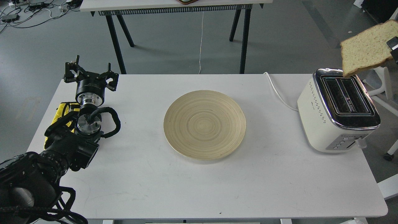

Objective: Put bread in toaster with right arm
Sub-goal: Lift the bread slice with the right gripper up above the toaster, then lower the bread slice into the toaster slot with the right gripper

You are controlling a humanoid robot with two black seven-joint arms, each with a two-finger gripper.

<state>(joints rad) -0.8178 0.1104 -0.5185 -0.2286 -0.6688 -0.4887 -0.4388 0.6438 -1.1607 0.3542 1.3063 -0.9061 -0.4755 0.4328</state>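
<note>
The bread (367, 46), a pale speckled slice with a brown crust, hangs tilted in the air at the far right, above and just behind the toaster (339, 109). Only a fingertip of my right gripper (393, 46) shows at the frame's right edge, clamped on the slice's right side; the rest of the right arm is out of view. The cream toaster stands at the table's right end with both black slots empty and facing up. My left gripper (90, 74) is open and empty at the table's far left.
A round wooden plate (204, 124) lies bare at the table's middle. A white cord (276, 90) runs from the table's back edge to the toaster's left side. A yellow item (62, 112) lies beside the left arm. A white chair (381, 84) stands right of the table.
</note>
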